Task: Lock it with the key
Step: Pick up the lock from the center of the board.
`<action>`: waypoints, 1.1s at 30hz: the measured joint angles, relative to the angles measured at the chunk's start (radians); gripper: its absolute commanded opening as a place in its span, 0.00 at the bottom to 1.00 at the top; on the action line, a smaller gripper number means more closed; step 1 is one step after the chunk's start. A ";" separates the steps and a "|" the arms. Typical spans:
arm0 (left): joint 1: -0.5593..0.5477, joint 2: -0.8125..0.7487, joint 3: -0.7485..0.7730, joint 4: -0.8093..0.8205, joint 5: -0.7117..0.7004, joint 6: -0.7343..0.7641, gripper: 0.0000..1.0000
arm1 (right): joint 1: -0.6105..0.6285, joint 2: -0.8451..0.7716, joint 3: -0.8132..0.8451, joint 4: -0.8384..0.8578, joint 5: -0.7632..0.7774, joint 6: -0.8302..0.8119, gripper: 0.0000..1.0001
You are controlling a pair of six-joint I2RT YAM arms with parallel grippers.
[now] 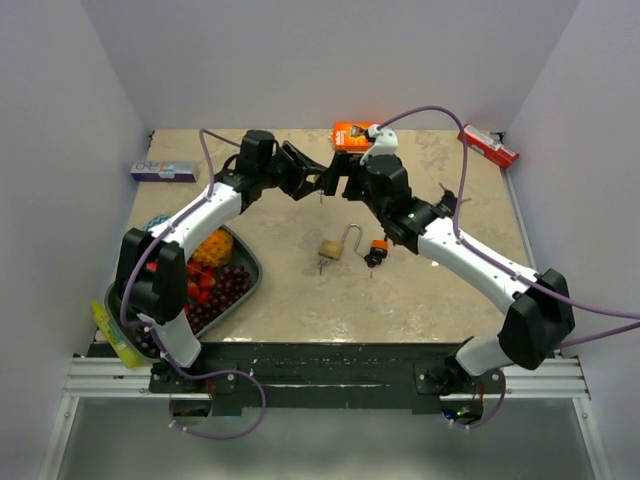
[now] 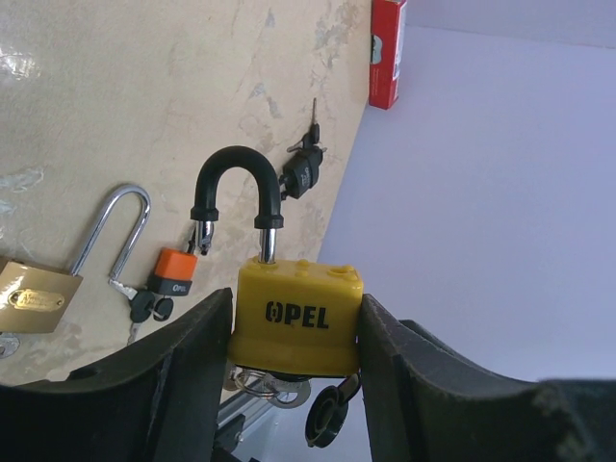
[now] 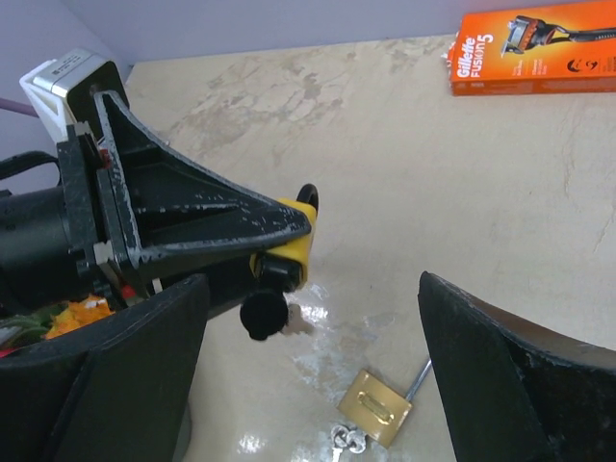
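Observation:
My left gripper [image 2: 296, 304] [image 1: 322, 182] is shut on the body of a yellow OPEL padlock [image 2: 298, 318] [image 3: 295, 245], held above the table. Its black-coated shackle [image 2: 237, 179] stands open, one leg free of the body. Keys on a ring [image 2: 275, 389] hang at the lock's underside beside a dangling black cap [image 3: 264, 313]. I cannot tell whether a key sits in the keyhole. My right gripper [image 3: 308, 375] [image 1: 350, 186] is open just beside the lock's underside, with nothing between its fingers.
On the table below lie a brass padlock [image 3: 375, 407] [image 1: 330, 248] with keys and a small orange padlock [image 2: 175, 269] [image 1: 377, 247]. An orange Gillette box [image 3: 534, 48] and a red box [image 1: 490, 147] sit at the back. A fruit tray [image 1: 250, 285] is front left.

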 measured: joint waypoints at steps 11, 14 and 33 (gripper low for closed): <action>0.014 0.000 -0.021 0.026 0.042 -0.066 0.00 | 0.006 -0.037 -0.048 0.027 -0.019 -0.013 0.89; 0.013 0.000 -0.021 0.039 0.051 -0.087 0.00 | 0.024 0.023 -0.028 0.027 -0.012 -0.024 0.89; 0.018 0.000 -0.054 0.122 0.118 -0.208 0.00 | 0.086 0.180 0.060 0.072 0.201 -0.098 0.54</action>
